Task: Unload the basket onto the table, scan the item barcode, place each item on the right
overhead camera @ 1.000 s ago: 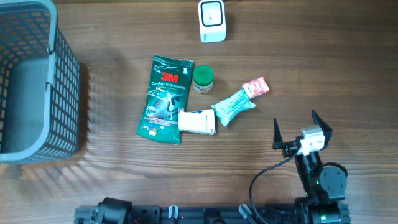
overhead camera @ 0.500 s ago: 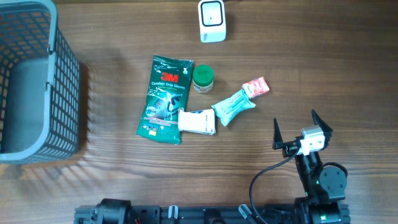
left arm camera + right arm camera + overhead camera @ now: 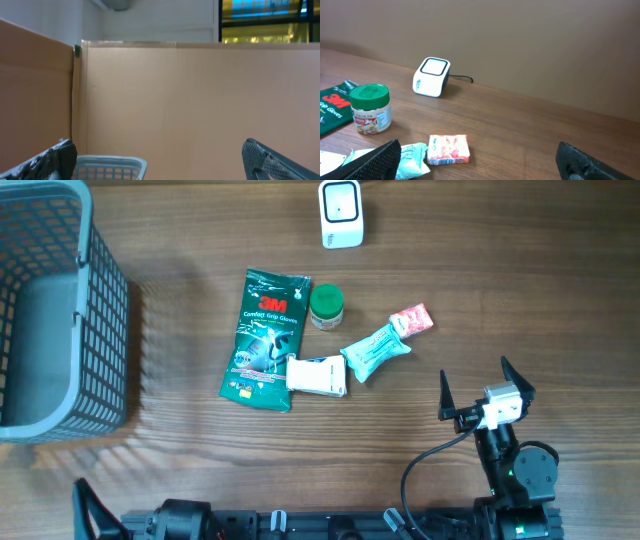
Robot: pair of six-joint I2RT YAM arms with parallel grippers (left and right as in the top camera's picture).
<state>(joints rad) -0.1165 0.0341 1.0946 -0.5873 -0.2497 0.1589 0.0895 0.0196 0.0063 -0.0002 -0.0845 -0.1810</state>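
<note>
A: The left pincer (image 3: pixel 156 147) gapes wide and empty by the desk's (image 3: pixel 560 270) near left corner; the items cluster mid-desk, gloves pack (image 3: pixel 265 340) to pink packet (image 3: pixel 411 320), with the scanner (image 3: pixel 341 213) at the far edge
B: And the right pincer (image 3: pixel 473 370)?
A: Spread wide, empty, towards the near right corner
B: Risk?
A: I judge the box (image 3: pixel 317 375) lies against the pack, so a grab may drag both
B: Changed?
A: Only a left finger (image 3: pixel 87 510) newly shows in the overhead view

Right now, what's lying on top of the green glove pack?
A white box overlaps the glove pack's lower right corner, hiding the print beneath. The green-lidded jar stands beside the pack, not on it.
</note>
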